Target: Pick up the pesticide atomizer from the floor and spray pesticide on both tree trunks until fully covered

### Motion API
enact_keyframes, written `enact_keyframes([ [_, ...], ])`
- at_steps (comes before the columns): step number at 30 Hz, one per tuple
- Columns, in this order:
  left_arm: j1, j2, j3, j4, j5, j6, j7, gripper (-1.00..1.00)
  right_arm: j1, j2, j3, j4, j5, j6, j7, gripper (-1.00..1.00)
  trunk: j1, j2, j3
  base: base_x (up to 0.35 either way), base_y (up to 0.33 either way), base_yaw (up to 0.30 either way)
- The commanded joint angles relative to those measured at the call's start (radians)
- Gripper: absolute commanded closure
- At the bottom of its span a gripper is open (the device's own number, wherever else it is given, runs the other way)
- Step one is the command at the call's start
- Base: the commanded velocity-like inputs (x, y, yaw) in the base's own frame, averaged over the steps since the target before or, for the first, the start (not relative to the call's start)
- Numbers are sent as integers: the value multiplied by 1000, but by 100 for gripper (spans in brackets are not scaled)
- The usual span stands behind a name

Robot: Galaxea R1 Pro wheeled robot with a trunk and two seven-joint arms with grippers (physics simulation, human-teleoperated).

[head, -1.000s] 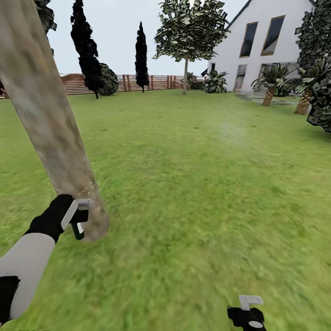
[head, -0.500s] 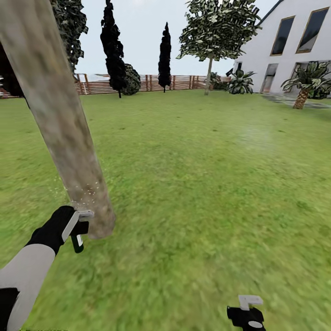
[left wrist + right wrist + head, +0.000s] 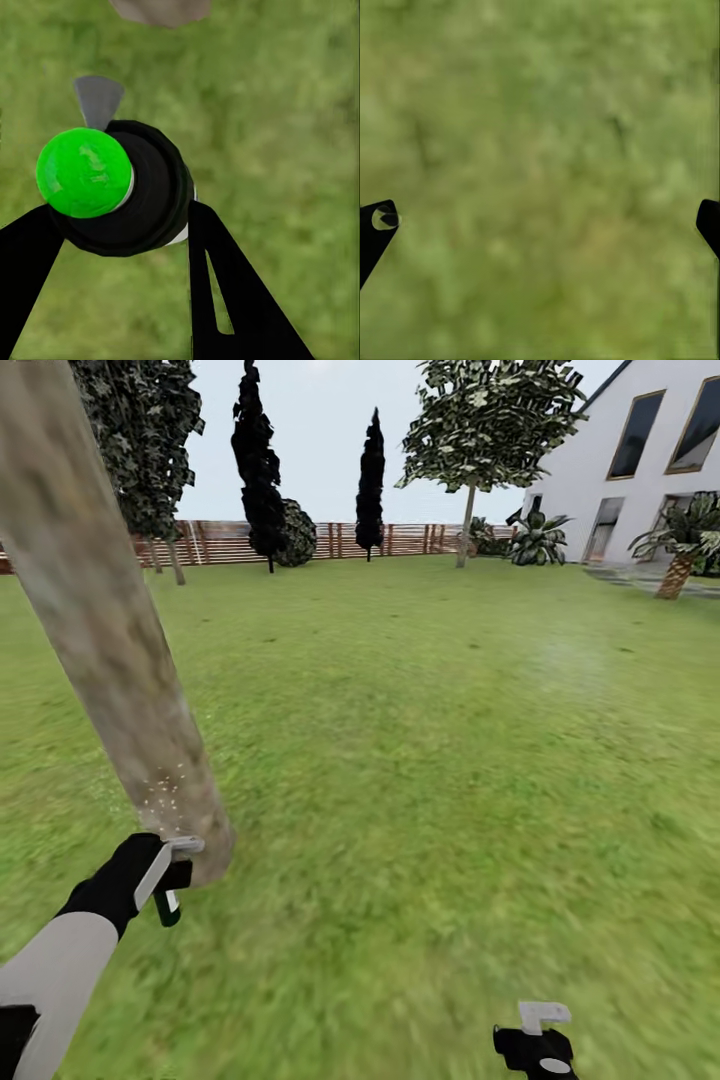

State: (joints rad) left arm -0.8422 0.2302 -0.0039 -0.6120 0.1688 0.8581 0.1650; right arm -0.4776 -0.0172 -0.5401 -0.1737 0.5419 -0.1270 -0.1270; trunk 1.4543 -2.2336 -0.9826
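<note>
left claw (image 3: 172, 868) clamps the sprayer (image 3: 120, 187) beside the trunk (image 3: 110, 650) base | right claw (image 3: 540, 1032) spread wide, empty, over lawn (image 3: 430, 760) | risk: I judge only low bark gets speckled, upper trunk missed; second tree unsprayed

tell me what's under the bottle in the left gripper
Under the bottle held by the left gripper lies grass; the patch directly beneath it is covered. The tree trunk base stands just beyond.

No legible text.
Bottle (image 3: 120, 187), trunk (image 3: 110, 640), fence (image 3: 330, 540), house (image 3: 650, 450): no lettering, numbers or signs readable.
</note>
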Motion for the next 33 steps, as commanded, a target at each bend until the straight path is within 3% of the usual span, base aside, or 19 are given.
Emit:
enact_keyframes([
  [1, 0, 0, -1, 8, 9, -3, 8, 100, -1, 0, -8, 2, 9, -5, -2, -100, 0, 0, -1, 115, -290, 261],
  [9, 0, -3, -1, 17, 11, -10, 10, 100, -1, 0, -8, 2, 9, -5, -2, -100, 0, 0, -1, 220, -253, 256],
  [21, 0, -3, -2, 15, 10, -10, 11, 100, -1, 0, -8, 2, 9, -5, -2, -100, 0, 0, -1, 254, -233, 35],
  [33, -4, -5, -4, 5, 10, -5, 11, 100, -1, 0, -8, 2, 9, -5, -2, -100, 0, 0, -1, 131, -284, 268],
])
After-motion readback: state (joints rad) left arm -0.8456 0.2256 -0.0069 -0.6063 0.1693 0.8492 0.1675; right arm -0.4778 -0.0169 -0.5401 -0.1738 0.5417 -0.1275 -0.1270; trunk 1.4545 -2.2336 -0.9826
